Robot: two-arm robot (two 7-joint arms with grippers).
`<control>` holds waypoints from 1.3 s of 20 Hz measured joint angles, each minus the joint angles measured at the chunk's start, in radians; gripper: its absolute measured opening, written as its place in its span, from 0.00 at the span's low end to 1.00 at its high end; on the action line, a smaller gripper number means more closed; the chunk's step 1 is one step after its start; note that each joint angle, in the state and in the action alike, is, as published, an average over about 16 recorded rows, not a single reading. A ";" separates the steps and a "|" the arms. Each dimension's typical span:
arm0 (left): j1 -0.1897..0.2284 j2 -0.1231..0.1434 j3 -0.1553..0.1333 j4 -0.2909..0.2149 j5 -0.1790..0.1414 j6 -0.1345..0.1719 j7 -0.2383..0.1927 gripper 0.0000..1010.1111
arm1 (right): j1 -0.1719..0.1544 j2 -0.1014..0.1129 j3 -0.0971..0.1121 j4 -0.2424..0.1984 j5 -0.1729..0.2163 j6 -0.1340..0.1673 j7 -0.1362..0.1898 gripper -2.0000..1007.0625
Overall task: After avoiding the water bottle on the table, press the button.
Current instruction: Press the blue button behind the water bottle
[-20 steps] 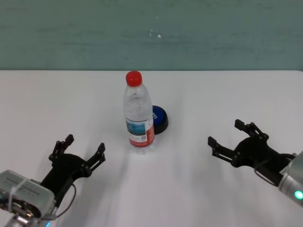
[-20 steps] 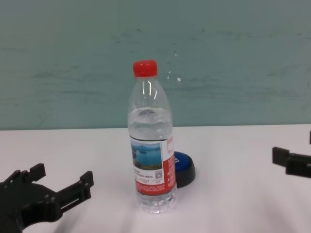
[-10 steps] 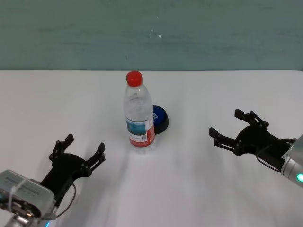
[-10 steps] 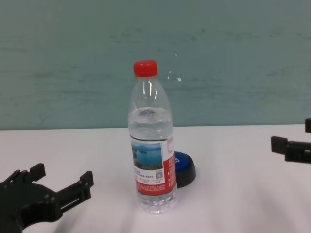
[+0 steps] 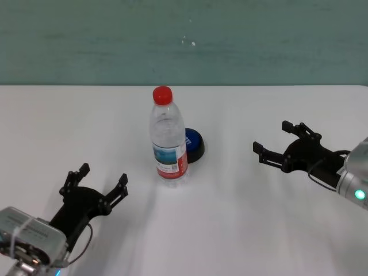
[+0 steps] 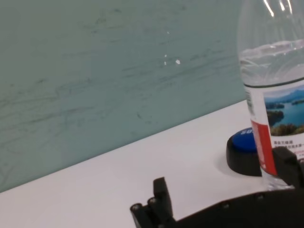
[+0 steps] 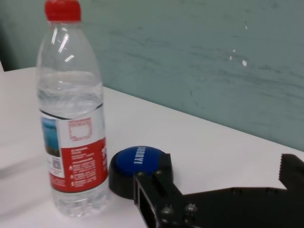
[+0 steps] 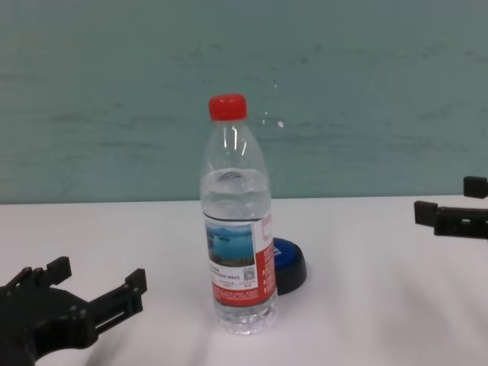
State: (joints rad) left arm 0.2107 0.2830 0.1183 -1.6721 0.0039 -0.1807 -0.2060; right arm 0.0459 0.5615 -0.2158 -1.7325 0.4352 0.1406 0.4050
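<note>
Right gripper (image 5: 276, 144), jaws spread, hovered right of button (image 5: 194, 144) behind upright water bottle (image 5: 169, 138); left gripper (image 5: 102, 182) parked, jaws spread.

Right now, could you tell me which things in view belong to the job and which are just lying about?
Belong to the job:
water bottle, upright
button, just behind the bottle
table
right gripper, open, right of the button

Just about:
left gripper, open, at the near left
green wall
</note>
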 joint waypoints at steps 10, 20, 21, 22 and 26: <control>0.000 0.000 0.000 0.000 0.000 0.000 0.000 0.99 | 0.155 -0.027 -0.053 0.170 0.023 -0.021 0.044 1.00; 0.000 0.000 0.000 0.000 0.000 0.000 0.000 0.99 | 0.282 -0.071 -0.122 0.298 0.024 -0.046 0.083 1.00; 0.000 0.000 0.000 0.000 0.000 0.000 0.000 0.99 | 0.292 -0.075 -0.129 0.309 0.023 -0.049 0.086 1.00; 0.000 0.000 0.000 0.000 0.000 0.000 0.000 0.99 | 0.302 -0.080 -0.136 0.319 0.022 -0.052 0.090 1.00; 0.000 0.000 0.000 0.000 0.000 0.000 0.000 0.99 | 0.334 -0.095 -0.159 0.357 0.016 -0.062 0.103 1.00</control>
State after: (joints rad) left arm 0.2107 0.2830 0.1182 -1.6720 0.0040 -0.1807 -0.2060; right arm 0.3795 0.4661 -0.3749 -1.3756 0.4509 0.0785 0.5080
